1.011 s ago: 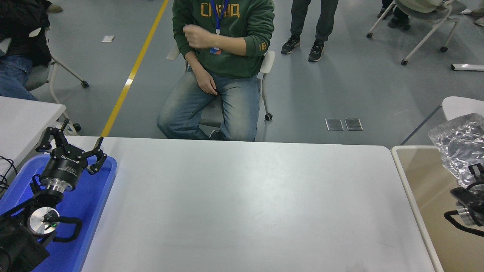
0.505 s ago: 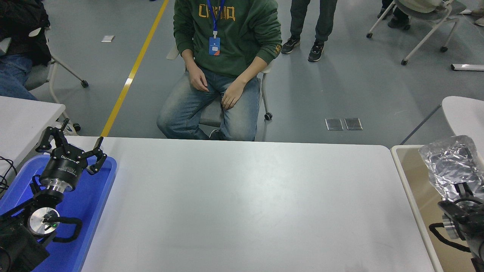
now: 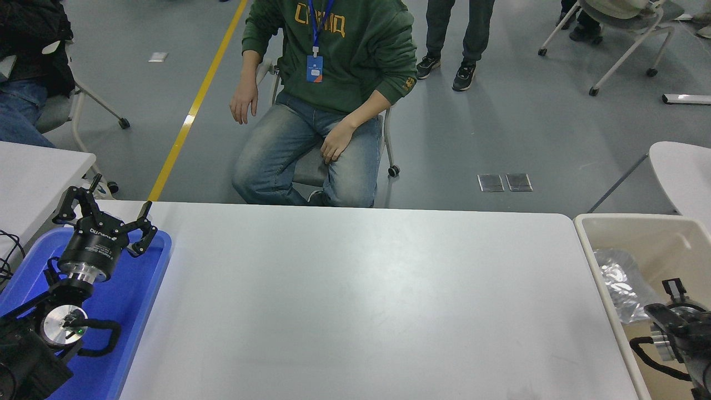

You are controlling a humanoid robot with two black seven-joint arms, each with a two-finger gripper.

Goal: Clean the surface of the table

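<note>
A broad white table surface [image 3: 355, 300] fills the middle of the head view, its long axis running left to right across the frame, its short axis running from the robot toward a seated person [image 3: 322, 100] in a green sweatshirt at the far edge. The top lies flat and level, nothing resting on its visible white area. By its looks it is stiff, smooth and matte, a fixed slab to be swept or wiped over rather than gripped; anything light on it would likely slide easily. At the lower left, the left gripper [image 3: 105, 216] hangs parked above a blue tray [image 3: 150, 289] beside the table, its fingers [image 3: 145, 238] spread wide and holding nothing. At the lower right, the right gripper [image 3: 675, 291] sits over a beige bin [image 3: 597, 261] just beside the table's right edge; whether it is open or closed cannot be told from here. A crumpled sheet of silvery plastic wrap [image 3: 619, 283] lies inside that bin, close to the gripper. Judged from the bare tabletop, the clearing looks all but finished.
</note>
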